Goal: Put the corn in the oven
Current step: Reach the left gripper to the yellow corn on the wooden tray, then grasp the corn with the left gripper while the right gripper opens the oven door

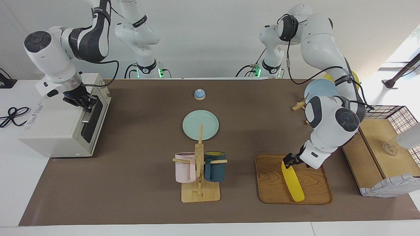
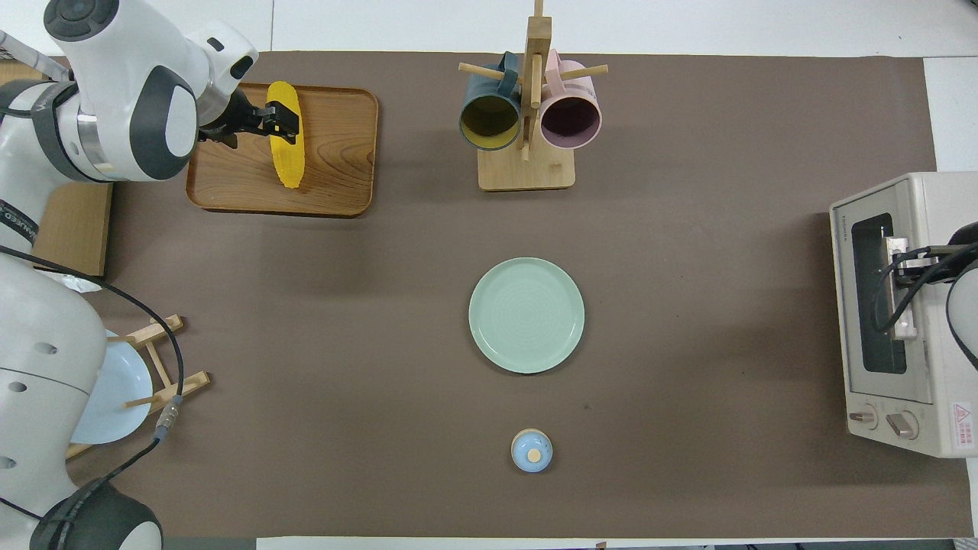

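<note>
Yellow corn (image 1: 292, 181) on wood-grain tray (image 1: 311, 190) (cream-white oven (image 1: 55, 131)).

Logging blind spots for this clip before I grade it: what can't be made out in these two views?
- Inside of the oven: both views, hidden by the shut dark glass door.
- Right end effector on the oven handle: overhead view, covered by its own arm and cable.
- Left end effector and corn: contact unclear, both views.
- Blue plate in its rack: partly hidden by the left arm.
</note>
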`<state>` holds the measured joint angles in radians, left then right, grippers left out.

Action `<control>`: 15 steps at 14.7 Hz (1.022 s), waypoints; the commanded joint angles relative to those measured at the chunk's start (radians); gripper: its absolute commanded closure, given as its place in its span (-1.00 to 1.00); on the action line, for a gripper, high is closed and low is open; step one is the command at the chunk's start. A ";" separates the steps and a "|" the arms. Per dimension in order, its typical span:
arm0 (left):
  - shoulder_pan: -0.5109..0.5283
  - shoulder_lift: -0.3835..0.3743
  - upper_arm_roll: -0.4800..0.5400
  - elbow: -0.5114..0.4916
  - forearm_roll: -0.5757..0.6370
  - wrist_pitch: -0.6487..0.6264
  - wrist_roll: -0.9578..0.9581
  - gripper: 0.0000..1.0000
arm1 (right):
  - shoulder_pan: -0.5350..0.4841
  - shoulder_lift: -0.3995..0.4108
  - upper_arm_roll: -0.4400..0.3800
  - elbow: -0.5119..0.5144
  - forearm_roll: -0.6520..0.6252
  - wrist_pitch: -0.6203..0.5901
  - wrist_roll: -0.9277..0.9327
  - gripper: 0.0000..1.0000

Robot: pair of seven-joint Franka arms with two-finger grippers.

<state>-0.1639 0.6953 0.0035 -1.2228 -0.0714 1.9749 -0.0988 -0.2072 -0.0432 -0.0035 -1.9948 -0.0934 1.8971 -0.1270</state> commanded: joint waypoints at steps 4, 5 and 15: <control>-0.009 0.059 0.015 0.060 -0.091 0.054 -0.009 -1.00 | -0.014 -0.024 0.013 -0.044 -0.003 0.022 -0.013 1.00; -0.011 0.085 0.016 0.066 -0.091 0.067 -0.009 -1.00 | -0.005 -0.024 0.013 -0.044 0.001 0.023 -0.010 1.00; -0.055 0.265 0.099 0.292 -0.079 0.039 -0.009 -1.00 | 0.120 0.011 0.016 -0.191 0.047 0.244 0.142 1.00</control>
<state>-0.1915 0.9235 0.0599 -0.9758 -0.1405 2.0044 -0.1005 -0.0821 -0.0583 0.0128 -2.1279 -0.0443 2.0332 -0.0052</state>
